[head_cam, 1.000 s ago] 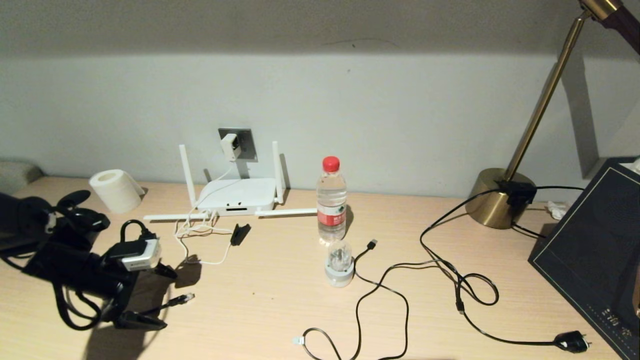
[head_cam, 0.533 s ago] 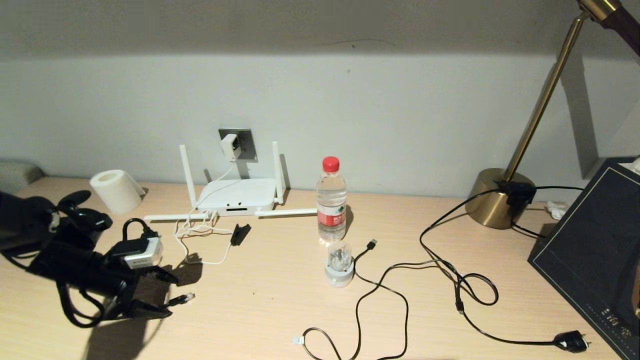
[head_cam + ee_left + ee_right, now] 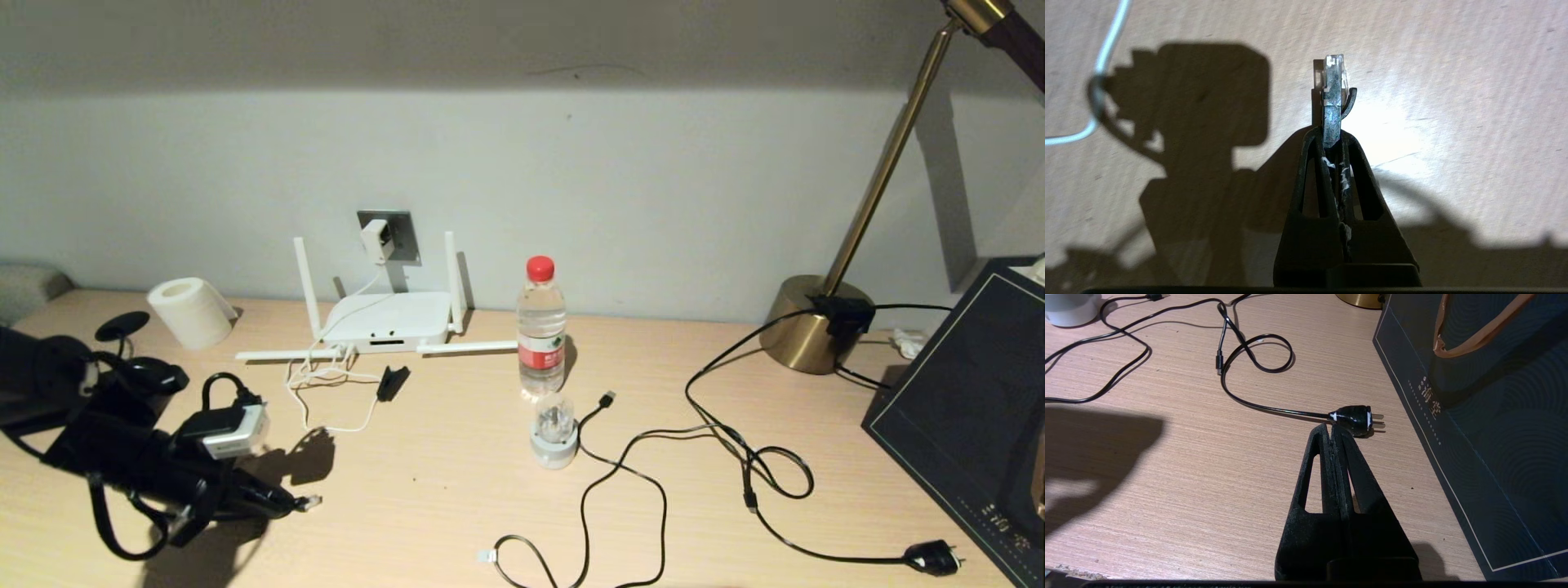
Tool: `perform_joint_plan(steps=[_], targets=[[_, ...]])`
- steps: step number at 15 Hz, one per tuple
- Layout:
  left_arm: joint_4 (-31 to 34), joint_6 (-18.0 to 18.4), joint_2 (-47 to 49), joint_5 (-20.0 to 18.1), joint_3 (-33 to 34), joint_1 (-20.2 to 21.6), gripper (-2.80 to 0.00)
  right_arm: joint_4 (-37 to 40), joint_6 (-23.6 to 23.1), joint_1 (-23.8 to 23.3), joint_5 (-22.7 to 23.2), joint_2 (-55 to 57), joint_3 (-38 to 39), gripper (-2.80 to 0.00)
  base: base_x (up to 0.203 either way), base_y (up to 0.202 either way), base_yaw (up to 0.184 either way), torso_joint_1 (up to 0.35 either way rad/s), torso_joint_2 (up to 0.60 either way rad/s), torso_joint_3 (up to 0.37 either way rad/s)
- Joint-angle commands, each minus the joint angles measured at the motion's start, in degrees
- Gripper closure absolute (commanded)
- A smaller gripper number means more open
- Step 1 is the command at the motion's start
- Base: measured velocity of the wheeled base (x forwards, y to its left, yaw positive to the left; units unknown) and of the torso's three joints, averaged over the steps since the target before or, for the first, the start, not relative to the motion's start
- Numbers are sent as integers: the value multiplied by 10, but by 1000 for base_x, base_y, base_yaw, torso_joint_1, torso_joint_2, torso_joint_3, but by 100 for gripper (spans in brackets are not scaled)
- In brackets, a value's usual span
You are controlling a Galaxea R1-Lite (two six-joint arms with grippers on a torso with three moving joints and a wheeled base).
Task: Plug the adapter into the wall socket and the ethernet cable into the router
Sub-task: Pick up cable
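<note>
On the wooden tabletop, router sits at the back wall, below wall socket with adapter plugged in. Left hand low at the near left edge, pressed together, pinching the ethernet cable just behind its clear tip. Right hand pressed together, holding nothing, over the tabletop near a black lamp plug.

The left claw is matte black — two slotted, tapering fingers flecked white — behind it a silver-grey camera block.
</note>
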Motion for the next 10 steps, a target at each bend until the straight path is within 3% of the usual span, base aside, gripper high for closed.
perform_joint_plan(steps=[1, 5, 7, 8, 10], targets=[[1, 5, -18, -1, 13, -1, 0, 1, 0, 0, 1, 1, 0, 0, 0, 0, 0, 0, 0, 0], [3, 3, -102, -36, 11, -8, 0, 1, 0, 0, 1, 1, 0, 0, 0, 0, 0, 0, 0, 0], [-4, 1, -129, -52, -49, -24, 0, 1, 0, 0, 1, 1, 0, 0, 0, 0, 0, 0, 0, 0], [-38, 2, -138, -54, -77, -33, 0, 1, -1, 0, 1, 1, 0, 0, 0, 0, 0, 0, 0, 0], [-164, -11, -171, -55, -72, -58, 0, 0, -1, 0, 1, 0, 0, 0, 0, 0, 0, 0, 0, 0]])
